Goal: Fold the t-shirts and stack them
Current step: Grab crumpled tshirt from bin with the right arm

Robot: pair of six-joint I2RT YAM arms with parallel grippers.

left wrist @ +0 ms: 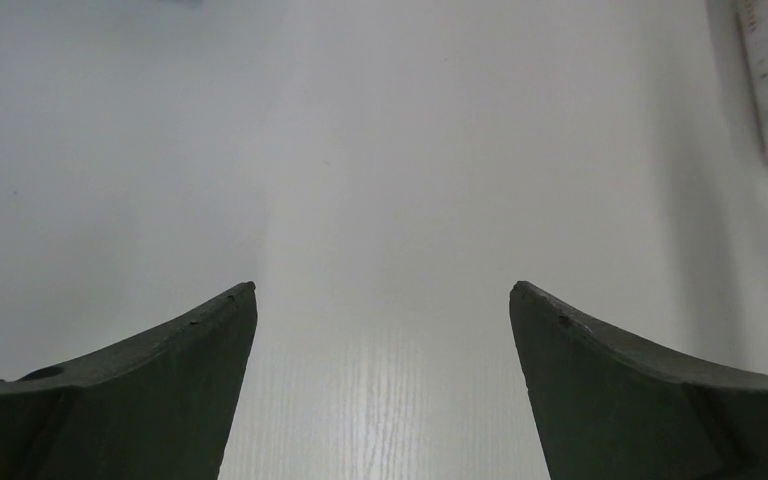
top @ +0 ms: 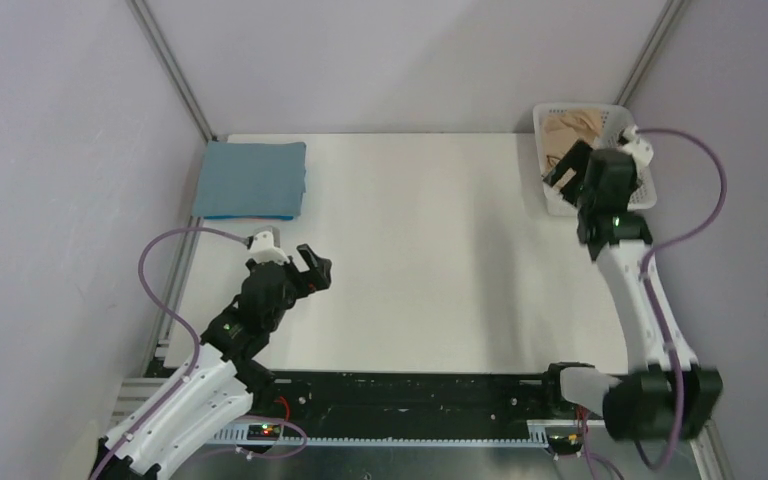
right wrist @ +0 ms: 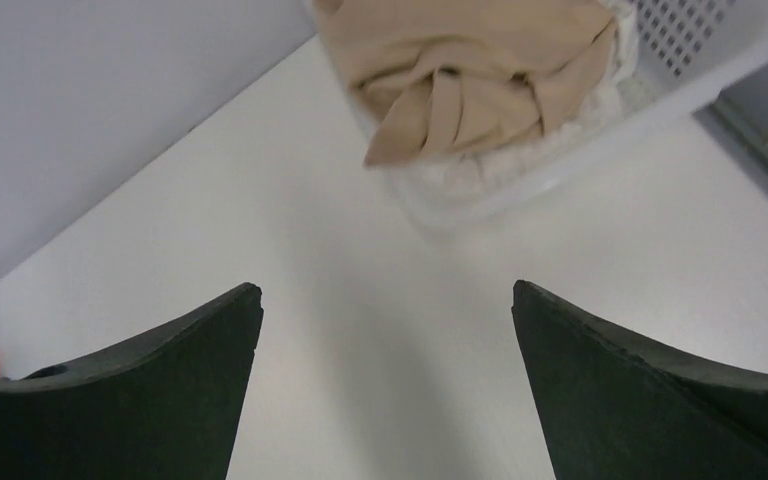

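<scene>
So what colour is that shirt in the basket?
The shirt is tan-beige; the right wrist view shows it best.

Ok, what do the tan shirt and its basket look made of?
Tan shirt: soft matte cloth, going by its limp folds and creases; weave too fine to tell. Basket: probably rigid white plastic, smooth finish, moulded lattice of small holes.

Folded into a flat, neat rectangle at the far left corner of the table point(top: 420, 250): teal-blue t-shirt point(top: 251, 179), edges squared, well apart from the other; crumpled in a loose heap inside the white lattice basket point(top: 542, 150) at the far right: tan-beige t-shirt point(top: 572, 128), unfolded, deeply creased, one flap drooping over the rim.
</scene>
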